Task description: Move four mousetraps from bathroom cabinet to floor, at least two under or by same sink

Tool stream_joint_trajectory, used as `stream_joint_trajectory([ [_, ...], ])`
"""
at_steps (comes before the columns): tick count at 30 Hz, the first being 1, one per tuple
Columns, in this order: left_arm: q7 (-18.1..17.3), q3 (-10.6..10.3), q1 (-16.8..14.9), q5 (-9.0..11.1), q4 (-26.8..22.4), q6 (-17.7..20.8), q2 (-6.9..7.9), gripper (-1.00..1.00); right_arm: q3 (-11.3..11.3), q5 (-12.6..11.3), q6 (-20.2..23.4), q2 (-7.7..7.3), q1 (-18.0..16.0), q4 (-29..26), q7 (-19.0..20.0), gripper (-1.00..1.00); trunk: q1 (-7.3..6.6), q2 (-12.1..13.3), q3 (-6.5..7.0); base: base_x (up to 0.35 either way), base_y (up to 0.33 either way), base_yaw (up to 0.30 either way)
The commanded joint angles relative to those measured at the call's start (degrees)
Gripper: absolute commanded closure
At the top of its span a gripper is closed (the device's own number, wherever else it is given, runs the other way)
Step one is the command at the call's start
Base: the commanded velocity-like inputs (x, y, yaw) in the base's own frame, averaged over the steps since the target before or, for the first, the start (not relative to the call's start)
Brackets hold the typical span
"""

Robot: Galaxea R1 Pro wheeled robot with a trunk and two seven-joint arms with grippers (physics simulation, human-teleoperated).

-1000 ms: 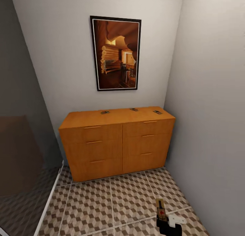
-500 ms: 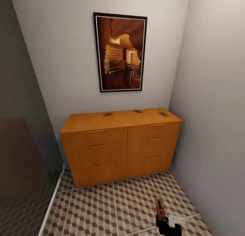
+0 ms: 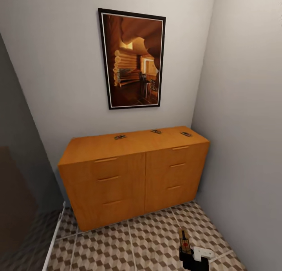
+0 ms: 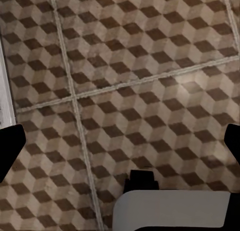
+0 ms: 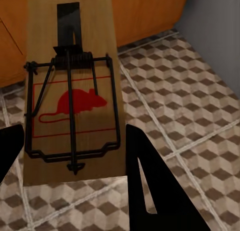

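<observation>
Facing the cabinet in a corner, a framed picture on the wall above. Three mousetraps on its top: one left of centre, one at the back middle, one toward the right end. Right gripper well above the floor, clamped on a fourth trap (red mouse print, black wire spring), held out toward the cabinet. Left gripper spread wide over bare cube-patterned tiles, holding nothing, black fingers at the frame edges
</observation>
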Motion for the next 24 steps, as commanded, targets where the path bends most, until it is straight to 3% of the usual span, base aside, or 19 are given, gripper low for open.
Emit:
stream_joint_trajectory([
  [1, 0.09, 0.03, -0.02, -0.02, 0.04, -0.19, -0.02, -1.00, -0.28, 0.24, -0.17, 0.03, -0.04, 0.05, -0.31, 1.00, 0.02, -0.03, -0.01, 0.246, 0.187, -0.197],
  [14, 0.09, 0.02, -0.02, -0.02, 0.04, -0.19, -0.03, -1.00, -0.28, 0.24, -0.17, 0.03, -0.04, 0.09, -0.31, 1.00, 0.02, -0.03, 0.59, 0.198, 0.122, -0.203],
  [24, 0.03, 0.02, -0.02, -0.02, 0.12, -0.19, -0.04, -1.00, -0.33, 0.24, -0.17, -0.11, -0.03, 0.08, -0.31, 1.00, 0.02, -0.03, 0.82, 0.035, 0.017, -0.108],
])
